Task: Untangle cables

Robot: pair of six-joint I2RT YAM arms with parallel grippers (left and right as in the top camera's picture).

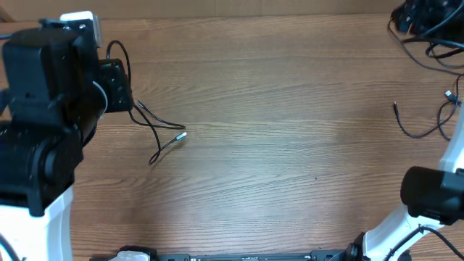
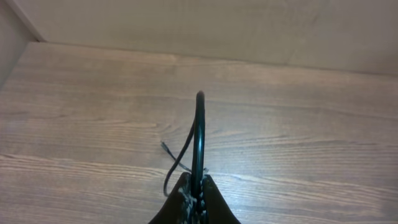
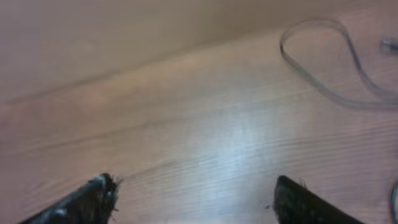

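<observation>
Black cable is pinched tight in the left claw, its silver tip down on the worktop. The right claw hangs wide open, empty — a second cable loops nearby. A hard pull may make the thin cord slip out — or knot up.
</observation>
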